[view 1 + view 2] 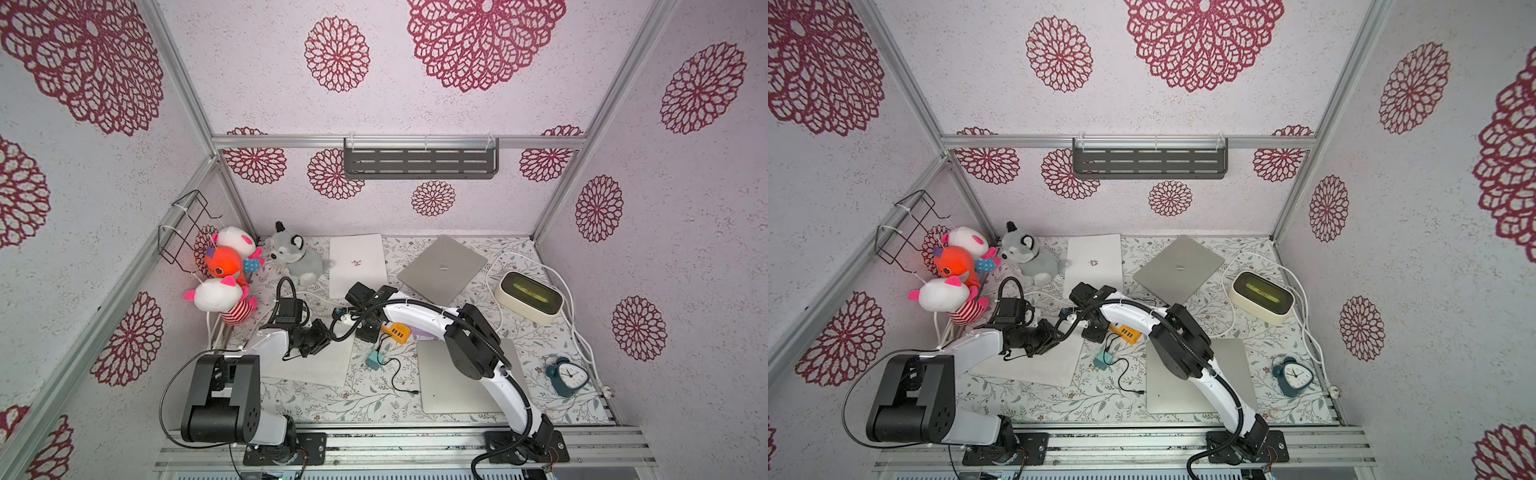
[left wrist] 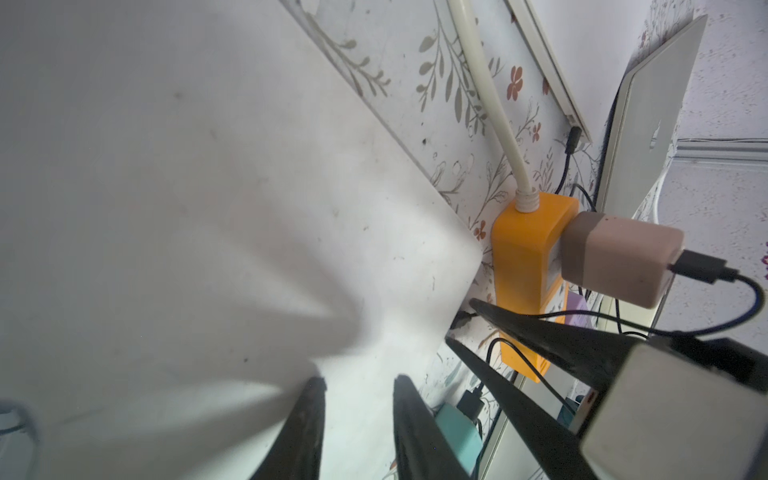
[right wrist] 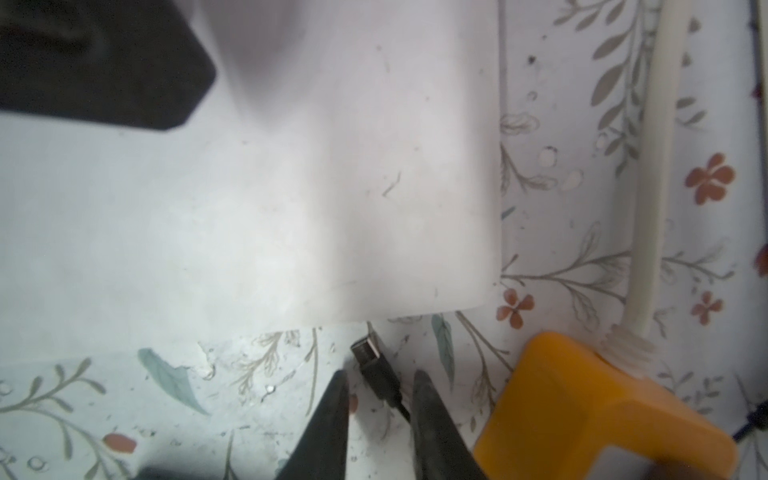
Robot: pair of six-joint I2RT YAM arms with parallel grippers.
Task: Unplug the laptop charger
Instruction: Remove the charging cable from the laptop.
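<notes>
The charger's black plug (image 3: 371,360) lies on the floral tablecloth (image 3: 557,216), just beside the corner edge of the white laptop (image 3: 291,187). Its metal tip shows bare and points at that edge, so I judge it out of the port, though the gap is too slight to be sure. The right gripper (image 3: 379,384) straddles it with fingers narrowly apart — the plug sits between them, gripped by neither, and its cable passes close against one finger. The left gripper (image 2: 359,380) hangs low over the laptop's lid, its fingers also a little apart with nothing between them. Whether they press on the lid I cannot tell.

The nearest risk is a snag. If the right gripper lifts away at an angle, the finger by the cable could catch it and drag the plug along, or nudge the tip back against the laptop's edge.

The cable appears to run to the pinkish adapter (image 2: 619,257) seated in the orange power strip (image 2: 519,266), which sits near the laptop's corner. A tug on the cable could shift the strip or loosen that adapter — not what the task asks.

If the left gripper slides as it leaves, the laptop could skid toward the plug.
</notes>
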